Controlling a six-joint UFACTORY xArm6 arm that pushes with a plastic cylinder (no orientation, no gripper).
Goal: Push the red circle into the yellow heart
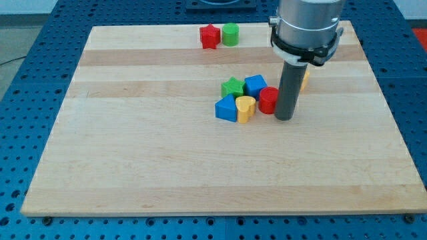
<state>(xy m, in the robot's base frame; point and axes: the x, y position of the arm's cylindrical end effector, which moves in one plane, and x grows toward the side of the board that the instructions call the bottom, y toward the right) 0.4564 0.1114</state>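
Note:
The red circle [267, 100] sits just right of the yellow heart [245, 108], touching or nearly touching it, near the board's middle. My tip [284, 117] rests on the board right against the red circle's right side. The heart lies against a blue block [227, 108] on its left. A green star [232, 87] and a blue block [255, 85] sit just above them in the same cluster.
A red star [209, 36] and a green block [230, 33] stand together near the board's top edge. A yellow block [304, 80] is partly hidden behind the rod. The wooden board [133, 153] lies on a blue perforated table.

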